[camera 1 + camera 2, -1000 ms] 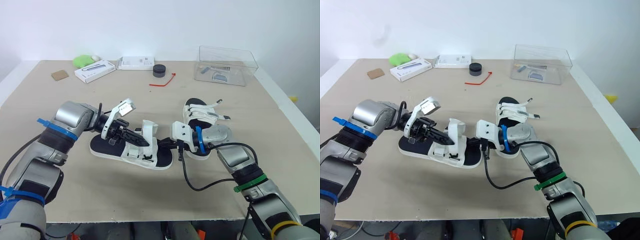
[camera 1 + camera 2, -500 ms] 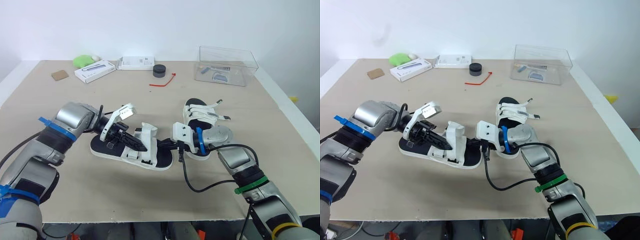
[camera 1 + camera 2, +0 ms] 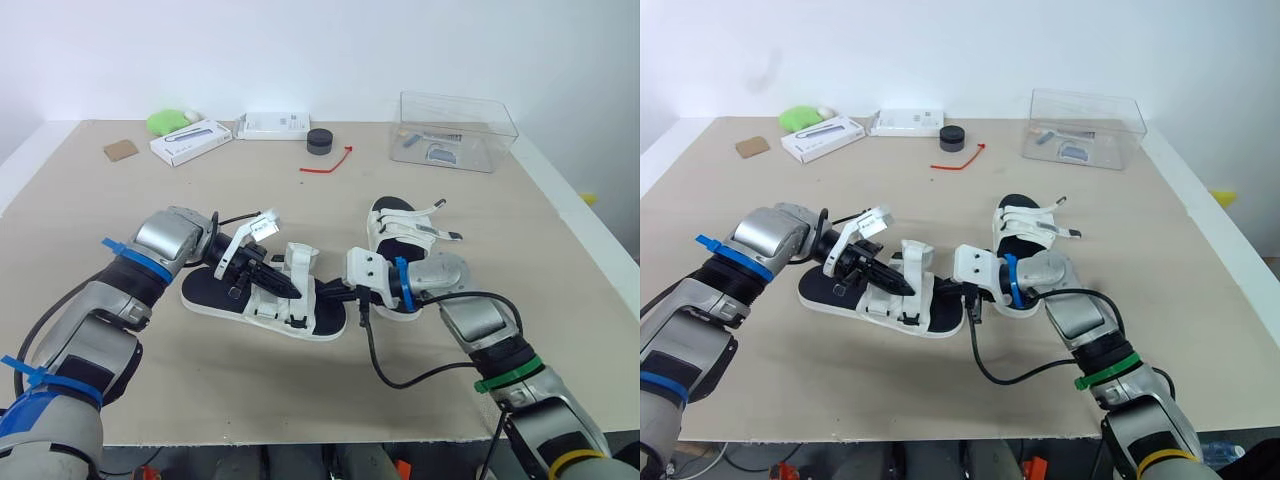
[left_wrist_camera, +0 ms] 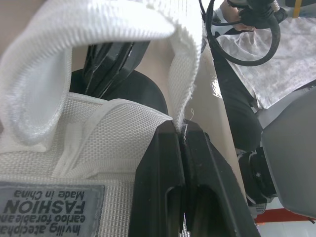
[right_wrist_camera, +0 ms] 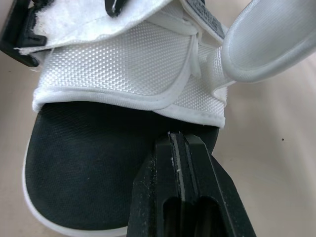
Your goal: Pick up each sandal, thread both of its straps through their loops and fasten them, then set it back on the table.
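The near white sandal with a black footbed lies flat on the table, its front strap standing upright. My left gripper reaches in from the left and is shut on the edge of that white strap. My right gripper comes from the right, shut, with its tips pressed on the black footbed at the sandal's end. The second sandal lies just behind my right wrist, with loose straps sticking out to the right.
At the back stand a clear plastic box, a black round puck, a red tie, two white boxes, a green object and a brown square. The table's front edge lies well below the sandal.
My left forearm has swung in to the right and its wrist has turned, while the fingertips stay at the strap. The right arm and both sandals have barely moved.
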Available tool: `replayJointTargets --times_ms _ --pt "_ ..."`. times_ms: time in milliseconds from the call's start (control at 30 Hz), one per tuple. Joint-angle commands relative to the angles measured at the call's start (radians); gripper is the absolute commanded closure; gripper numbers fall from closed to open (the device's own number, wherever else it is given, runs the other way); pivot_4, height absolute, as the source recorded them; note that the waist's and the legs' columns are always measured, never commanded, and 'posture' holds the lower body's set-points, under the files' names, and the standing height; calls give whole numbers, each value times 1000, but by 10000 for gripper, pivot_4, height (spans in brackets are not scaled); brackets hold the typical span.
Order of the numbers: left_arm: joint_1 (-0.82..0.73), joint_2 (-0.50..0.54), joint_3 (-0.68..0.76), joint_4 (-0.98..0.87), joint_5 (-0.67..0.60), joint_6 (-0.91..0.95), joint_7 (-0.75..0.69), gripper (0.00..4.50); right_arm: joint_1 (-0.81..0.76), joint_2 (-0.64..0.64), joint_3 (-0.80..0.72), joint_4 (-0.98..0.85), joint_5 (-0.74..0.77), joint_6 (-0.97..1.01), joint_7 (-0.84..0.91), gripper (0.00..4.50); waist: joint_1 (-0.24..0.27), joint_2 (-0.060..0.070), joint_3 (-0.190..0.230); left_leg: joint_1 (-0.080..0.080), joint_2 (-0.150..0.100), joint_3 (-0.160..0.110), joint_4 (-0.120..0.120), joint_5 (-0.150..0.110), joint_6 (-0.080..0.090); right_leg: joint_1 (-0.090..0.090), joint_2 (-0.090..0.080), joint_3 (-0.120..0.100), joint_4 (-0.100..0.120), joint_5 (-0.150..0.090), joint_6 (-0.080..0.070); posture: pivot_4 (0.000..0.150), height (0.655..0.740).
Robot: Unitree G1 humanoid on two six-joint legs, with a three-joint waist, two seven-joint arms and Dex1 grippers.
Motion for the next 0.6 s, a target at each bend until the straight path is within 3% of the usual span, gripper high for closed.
replayJointTargets --times_ms 33,267,600 --pt "-9 7 7 -6 -1 -11 2 44694 9 -18 -34 -84 37 59 5 45000 0 0 0 0 0 0 0 0 0 0 0 0 0 0 0 1500 7400" --pt "-13 13 -2 -14 -11 -14 2 44694 95 -49 -44 -210 100 204 2 45000 0 0 0 -1 0 -1 0 0 0 0 0 0 0 0 0 1500 7400" --pt "-7 24 -11 -30 -14 -22 2 44694 108 -48 -14 -189 72 203 -24 45000 0 0 0 0 -1 -1 0 0 0 0 1 0 0 -1 2 1500 7400"
